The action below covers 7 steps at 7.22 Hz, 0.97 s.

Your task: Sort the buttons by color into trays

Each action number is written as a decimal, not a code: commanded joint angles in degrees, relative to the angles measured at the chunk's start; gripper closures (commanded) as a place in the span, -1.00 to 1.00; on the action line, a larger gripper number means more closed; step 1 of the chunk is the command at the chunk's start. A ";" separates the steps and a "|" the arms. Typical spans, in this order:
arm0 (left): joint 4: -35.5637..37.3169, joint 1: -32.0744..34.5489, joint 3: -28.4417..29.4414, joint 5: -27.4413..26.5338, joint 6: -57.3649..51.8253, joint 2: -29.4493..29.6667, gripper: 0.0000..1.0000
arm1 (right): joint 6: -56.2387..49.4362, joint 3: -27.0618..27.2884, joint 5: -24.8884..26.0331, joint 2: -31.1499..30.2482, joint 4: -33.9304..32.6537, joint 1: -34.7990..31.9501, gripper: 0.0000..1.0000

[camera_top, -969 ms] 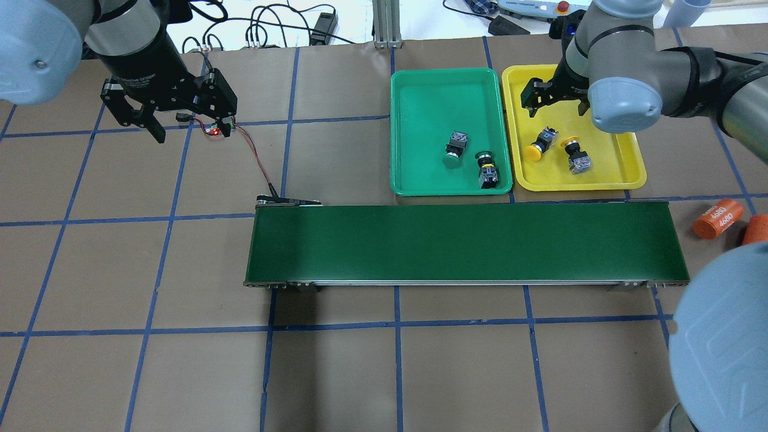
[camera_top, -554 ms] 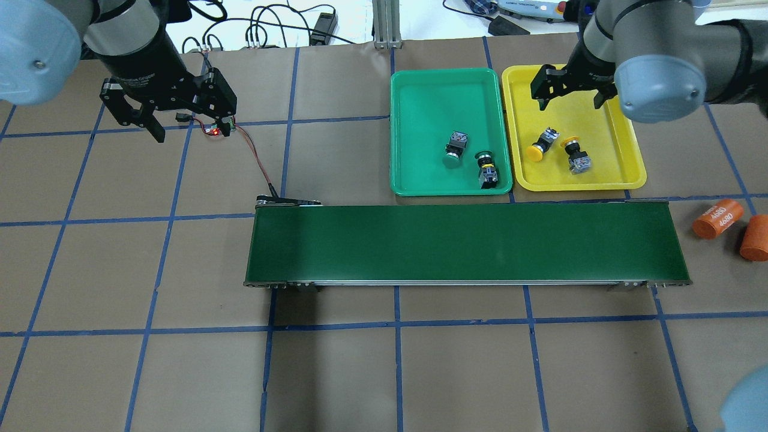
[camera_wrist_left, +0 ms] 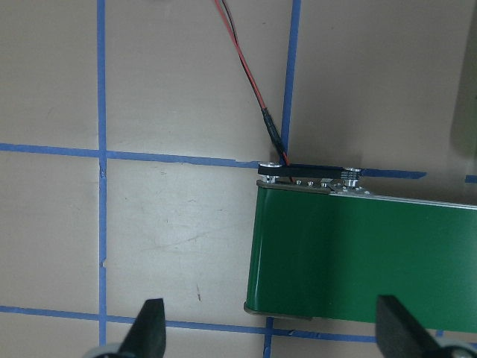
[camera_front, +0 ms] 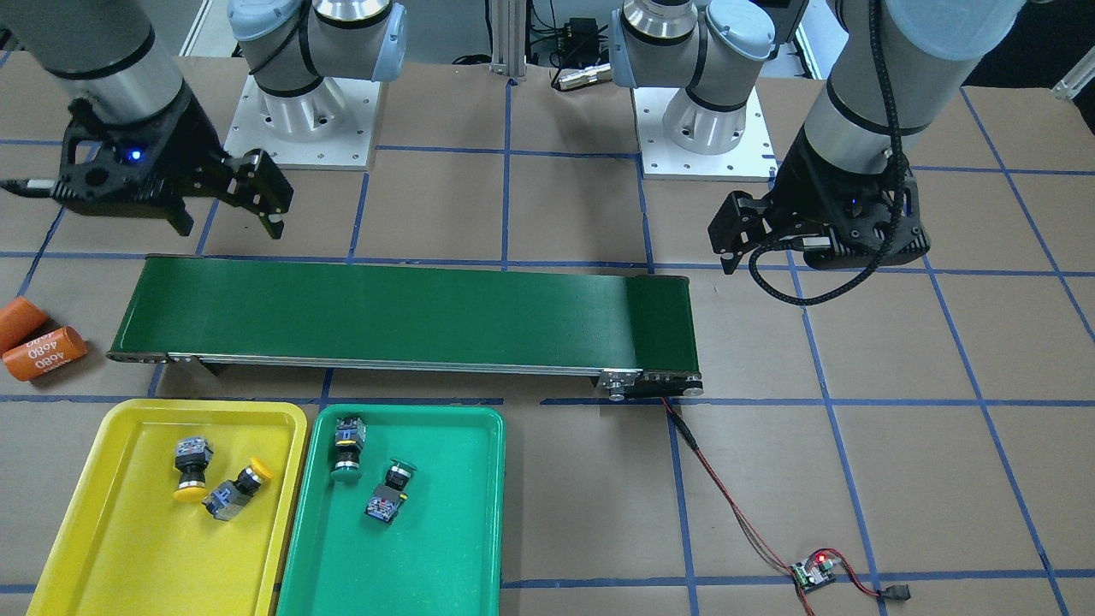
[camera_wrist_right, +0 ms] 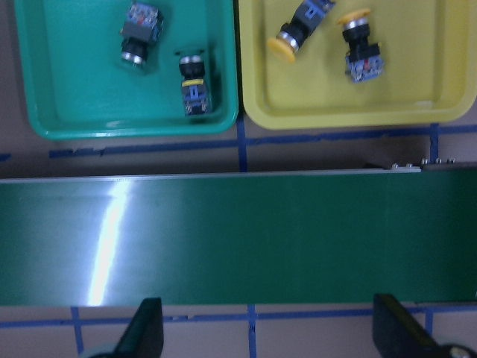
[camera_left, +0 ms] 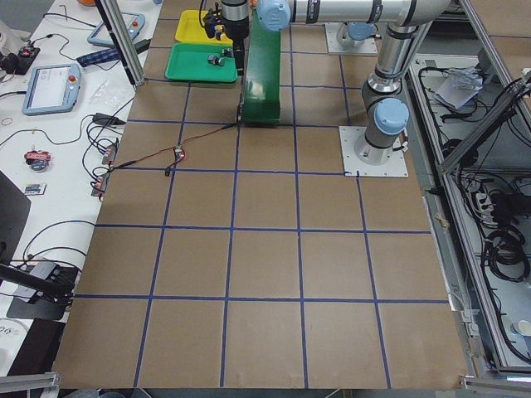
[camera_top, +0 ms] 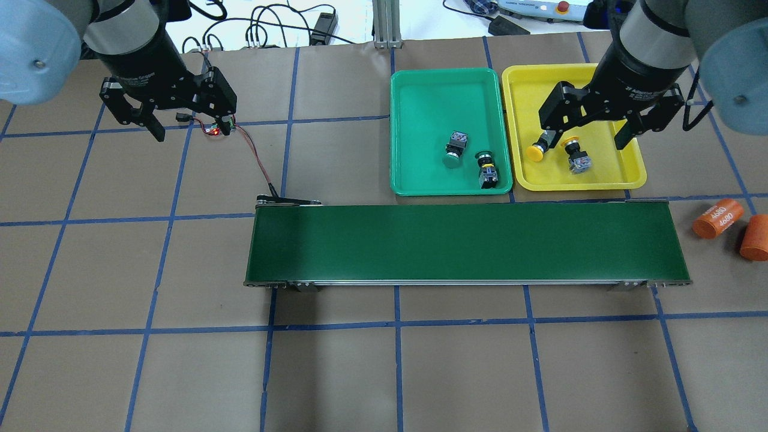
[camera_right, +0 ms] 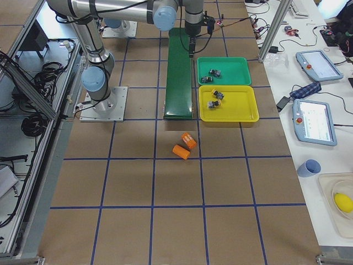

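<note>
Left gripper (camera_top: 192, 128) and right gripper (camera_top: 585, 129) hung spread wide, empty; yellow buttons (camera_top: 534, 153) lay in the yellow tray (camera_top: 612, 165), green buttons (camera_top: 451, 159) in the green tray (camera_top: 432, 102).

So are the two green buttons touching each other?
Apart. In the right wrist view, bare tray floor separates one green button from the other green button.

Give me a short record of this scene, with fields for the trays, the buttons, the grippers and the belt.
green tray: holds two green buttons
yellow tray: holds two yellow buttons
conveyor belt: no buttons on it
left gripper: open, holding nothing
right gripper: open, holding nothing
orange cylinders: two, on the table beside the belt's end
sorting: looks complete
</note>
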<state>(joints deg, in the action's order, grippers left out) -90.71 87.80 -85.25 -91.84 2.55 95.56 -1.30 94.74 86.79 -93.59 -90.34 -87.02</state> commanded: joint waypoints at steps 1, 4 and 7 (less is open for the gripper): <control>0.18 0.00 0.00 0.00 0.00 -0.02 -1.00 | 2.95 3.15 0.12 -4.49 4.74 -5.52 -1.00; 0.18 0.00 0.00 0.00 0.00 -0.02 -1.00 | 9.79 3.70 0.22 -5.03 3.95 -7.45 -1.00; 0.27 0.00 0.00 0.00 0.00 0.07 -1.00 | 4.74 4.13 1.62 -4.76 3.94 -3.71 -1.00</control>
<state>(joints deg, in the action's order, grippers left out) -90.49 87.80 -85.28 -91.85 2.55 95.56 5.26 98.67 87.56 -98.33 -86.61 -93.09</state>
